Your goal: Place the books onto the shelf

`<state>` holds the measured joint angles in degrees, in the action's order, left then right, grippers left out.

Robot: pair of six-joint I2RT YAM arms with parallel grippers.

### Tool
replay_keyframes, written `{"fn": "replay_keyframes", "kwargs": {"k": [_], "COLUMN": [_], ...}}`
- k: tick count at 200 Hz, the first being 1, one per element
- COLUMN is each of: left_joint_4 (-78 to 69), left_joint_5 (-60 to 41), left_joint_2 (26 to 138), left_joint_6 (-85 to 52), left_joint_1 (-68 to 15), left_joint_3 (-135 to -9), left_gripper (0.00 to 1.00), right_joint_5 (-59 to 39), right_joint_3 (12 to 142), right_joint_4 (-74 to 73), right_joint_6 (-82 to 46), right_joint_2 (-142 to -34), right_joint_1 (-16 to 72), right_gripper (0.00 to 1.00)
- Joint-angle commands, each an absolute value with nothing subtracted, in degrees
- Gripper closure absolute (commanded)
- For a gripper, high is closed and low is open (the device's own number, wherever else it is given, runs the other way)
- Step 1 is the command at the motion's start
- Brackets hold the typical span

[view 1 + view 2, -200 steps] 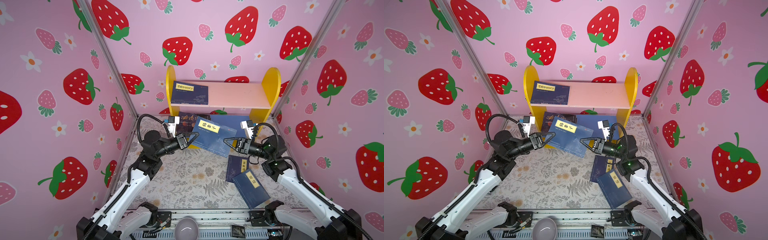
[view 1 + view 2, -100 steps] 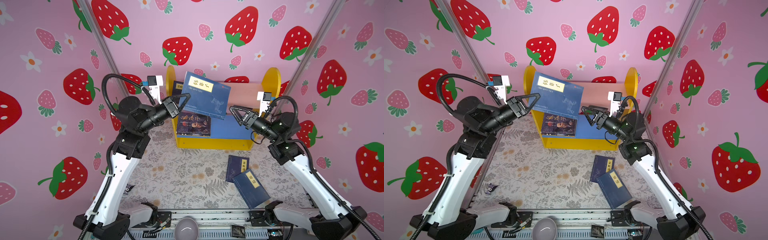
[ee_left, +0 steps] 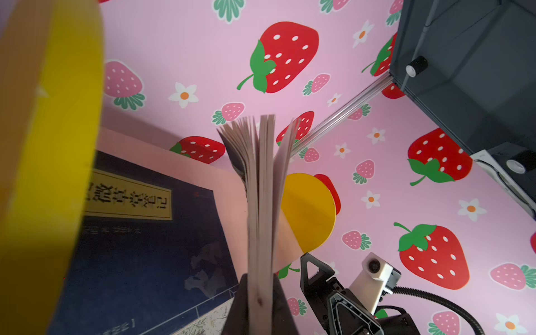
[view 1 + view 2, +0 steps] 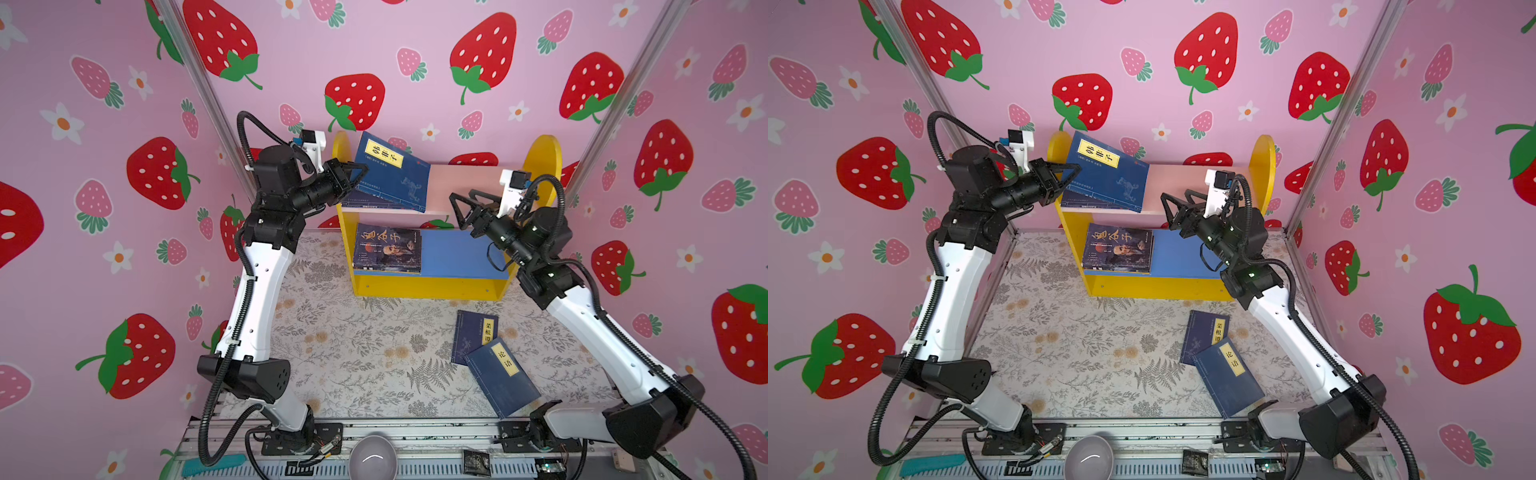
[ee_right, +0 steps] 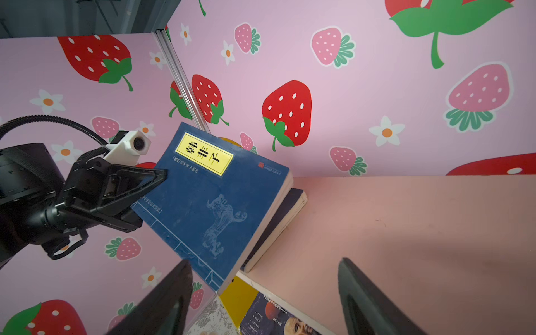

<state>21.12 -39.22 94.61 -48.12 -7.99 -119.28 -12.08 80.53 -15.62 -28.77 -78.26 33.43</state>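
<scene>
Change from a second back: both arms up from low before the shelf (image 4: 428,286) to the level of its pink upper board (image 4: 469,183). Left gripper (image 4: 359,170) clamped shut on the left edge of a navy book (image 4: 392,174), then low by the blue lower board (image 4: 457,253), now tilted over the upper board's left end, across a second navy book (image 3: 139,246) lying flat there. Right gripper (image 4: 462,195), then narrow beside that book's right corner, now spread wide, holding nothing, off to the book's right and clear of it.

Counted in plain sight: five books. Four navy with yellow labels: two at the upper board, two on the floral mat (image 4: 353,353) at front right, rear mat book (image 4: 473,336) partly under front mat book (image 4: 503,376), both lying as before. One dark portrait cover (image 4: 388,247), flat on the lower board's left half, seemingly atop something more; how many beneath, impossible to tell.

Around: grey bowl (image 4: 372,459) and small black packet (image 4: 476,461) on the front rail, strawberry-print walls on three sides. In the way: yellow left side panel (image 3: 58,116) just beside the left gripper, and the flat navy book under the tilted one.
</scene>
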Motion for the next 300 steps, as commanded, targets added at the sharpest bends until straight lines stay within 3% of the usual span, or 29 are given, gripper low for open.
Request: {"fn": "replay_keyframes", "kwargs": {"k": [1, 136, 300], "left_joint_4": [18.4, 21.6, 21.9], "left_joint_5": [-40.7, -38.5, -38.7], "left_joint_2": [93.5, 97.7, 99.5], "left_joint_6": [-49.3, -45.2, -44.4], "left_joint_1": [-7.2, -6.0, -5.3], "left_joint_3": [-122.7, -125.7, -125.8], "left_gripper": [1.0, 1.0, 1.0], "right_joint_5": [-8.4, -0.1, -0.3], "right_joint_3": [85.1, 99.5, 105.5], "right_joint_4": [-19.1, -16.6, -9.0], "right_joint_6": [-22.6, -13.5, -10.4], "right_joint_2": [-81.4, -95.5, -102.2], "right_joint_1": [36.3, 40.3, 40.7], "right_gripper": [0.2, 0.21, 0.23]}}
